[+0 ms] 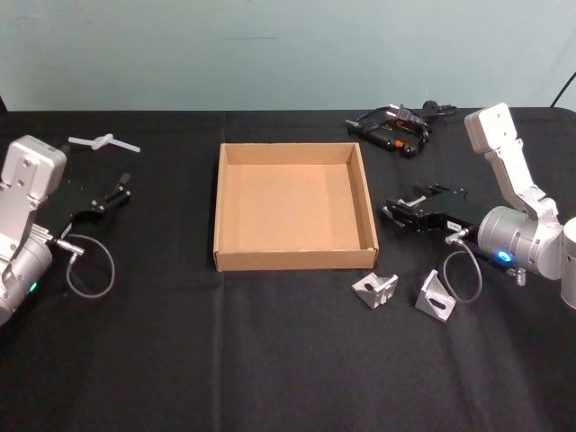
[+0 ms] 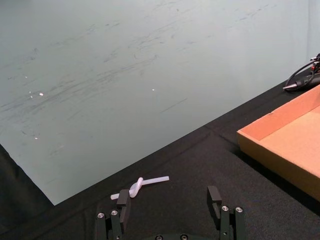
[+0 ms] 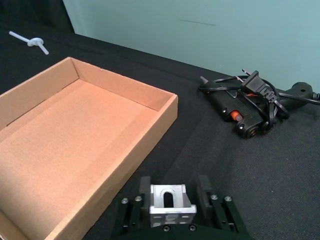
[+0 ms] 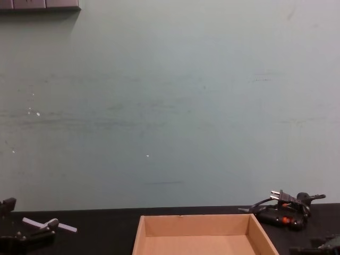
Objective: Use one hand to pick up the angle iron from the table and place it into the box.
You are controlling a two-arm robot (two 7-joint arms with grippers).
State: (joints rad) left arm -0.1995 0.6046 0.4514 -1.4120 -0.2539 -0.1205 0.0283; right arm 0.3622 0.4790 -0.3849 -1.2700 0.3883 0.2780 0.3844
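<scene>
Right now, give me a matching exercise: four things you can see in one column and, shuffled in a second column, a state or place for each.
Column one:
1. cardboard box
2. left gripper
3. right gripper
4. glue gun

Column two:
A. fingers closing on an angle iron
B. lying beyond the box's far right corner, cord bundled on it
C. low walls, nothing inside
D. fingers open, nothing between them

Pairs: 1-C, 2-D, 3-A, 4-B
</scene>
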